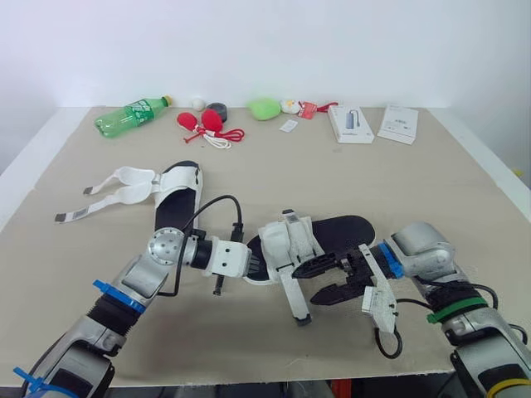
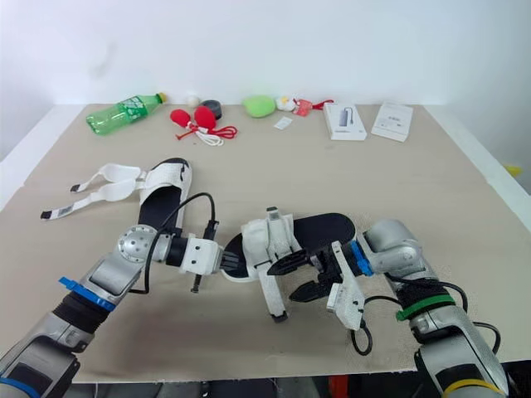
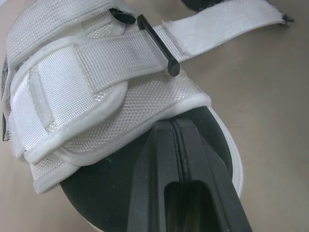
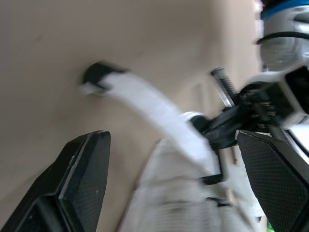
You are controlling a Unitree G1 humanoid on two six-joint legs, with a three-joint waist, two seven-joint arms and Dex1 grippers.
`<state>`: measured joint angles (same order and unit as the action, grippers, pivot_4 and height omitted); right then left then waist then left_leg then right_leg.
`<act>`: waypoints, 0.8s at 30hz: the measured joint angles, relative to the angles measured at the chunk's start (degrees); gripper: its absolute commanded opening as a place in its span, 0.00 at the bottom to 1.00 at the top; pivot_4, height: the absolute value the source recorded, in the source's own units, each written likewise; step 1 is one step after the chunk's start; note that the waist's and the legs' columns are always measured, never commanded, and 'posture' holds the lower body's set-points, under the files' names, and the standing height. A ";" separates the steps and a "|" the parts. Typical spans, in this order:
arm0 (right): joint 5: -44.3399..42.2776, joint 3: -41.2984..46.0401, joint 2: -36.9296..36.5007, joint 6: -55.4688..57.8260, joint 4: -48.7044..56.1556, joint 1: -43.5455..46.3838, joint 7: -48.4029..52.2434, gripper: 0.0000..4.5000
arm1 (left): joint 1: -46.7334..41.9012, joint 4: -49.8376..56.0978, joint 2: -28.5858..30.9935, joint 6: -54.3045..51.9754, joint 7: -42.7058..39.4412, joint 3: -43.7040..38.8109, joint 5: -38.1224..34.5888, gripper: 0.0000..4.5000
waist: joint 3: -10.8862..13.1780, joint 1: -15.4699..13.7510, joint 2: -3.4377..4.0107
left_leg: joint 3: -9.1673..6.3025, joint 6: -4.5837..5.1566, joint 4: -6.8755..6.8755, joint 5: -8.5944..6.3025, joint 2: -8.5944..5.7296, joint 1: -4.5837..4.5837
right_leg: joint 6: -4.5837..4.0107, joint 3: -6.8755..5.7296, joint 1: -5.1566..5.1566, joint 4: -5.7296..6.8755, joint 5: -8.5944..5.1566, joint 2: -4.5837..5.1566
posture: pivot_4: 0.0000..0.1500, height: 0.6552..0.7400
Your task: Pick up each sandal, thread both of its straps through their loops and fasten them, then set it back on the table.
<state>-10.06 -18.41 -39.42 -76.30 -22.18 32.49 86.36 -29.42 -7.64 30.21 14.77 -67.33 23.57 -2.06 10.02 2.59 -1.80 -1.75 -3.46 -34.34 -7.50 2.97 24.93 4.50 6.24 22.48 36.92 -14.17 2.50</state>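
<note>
The near sandal (image 1: 332,232), black-soled with white straps, lies mid-table. My left gripper (image 1: 255,265) is shut at its end, both fingers together over the insole. One strap (image 3: 217,24) runs through a black loop (image 3: 154,46), and its free end (image 1: 296,300) trails toward the front edge. My right gripper (image 1: 309,283) is open beside that strap, whose white band (image 4: 154,116) crosses between its fingers (image 4: 77,179). The second sandal (image 1: 176,195) lies at the left, its two straps (image 1: 112,189) spread loose on the table.
Along the back edge stand a green bottle (image 1: 131,116), red objects with a cord (image 1: 206,124), a green lump (image 1: 264,108), a white box (image 1: 350,123) and a booklet (image 1: 399,124). The tabletop (image 1: 274,174) between the sandals and that row is bare.
</note>
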 measured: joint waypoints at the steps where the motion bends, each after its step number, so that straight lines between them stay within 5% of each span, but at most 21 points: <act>1: 0.54 -0.19 0.01 -1.48 -1.10 0.33 -0.40 0.99 | 0.06 0.05 0.03 -0.12 0.08 -0.02 0.00 0.00 | 0.00 0.02 0.00 | 0.00 0.00 0.00 0.00 0.00 -0.05 | 0.00 0.00 -0.05 0.00 0.00 0.00 | 1.00 1.00; 11: 10.47 -8.60 2.06 -10.97 -5.36 6.01 -14.94 0.99 | 0.49 0.56 0.29 -1.46 0.55 -0.34 0.02 0.00 | 0.00 0.11 0.00 | 0.04 0.00 0.09 0.00 0.01 -0.43 | -0.17 0.07 -0.25 0.01 0.04 0.03 | 1.00 1.00; 14: 12.08 -10.12 0.34 -10.41 -5.27 6.12 -18.63 0.76 | 0.48 0.58 0.31 -1.46 0.53 -0.36 0.02 0.00 | 0.00 0.09 0.00 | 0.05 0.00 0.11 0.00 0.01 -0.43 | -0.18 0.08 -0.25 0.01 0.03 0.04 | 1.00 1.00; 20: 12.17 -15.39 -4.18 -8.25 -3.14 6.69 -24.74 0.06 | 0.83 0.96 0.32 -1.65 0.60 -0.35 0.02 0.00 | 0.00 0.11 0.00 | 0.08 0.00 0.11 0.00 0.02 -0.44 | -0.19 0.12 -0.24 0.01 0.03 0.04 | 1.00 1.00; 24: 10.53 -18.81 -6.38 -5.56 -1.99 6.89 -26.61 0.01 | 0.97 1.37 0.34 -2.11 0.60 -0.37 0.02 0.00 | 0.00 0.11 0.00 | 0.10 0.00 0.15 0.00 0.02 -0.43 | -0.20 0.13 -0.22 0.01 0.01 0.05 | 1.00 1.00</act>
<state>0.46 -37.23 -45.80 -81.86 -24.17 39.39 59.75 -28.45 -6.27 30.55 12.66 -66.73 23.20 -2.04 10.02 2.70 -1.80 -1.65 -3.45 -34.19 -7.50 2.99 24.50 4.30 6.37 22.27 36.93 -14.16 2.56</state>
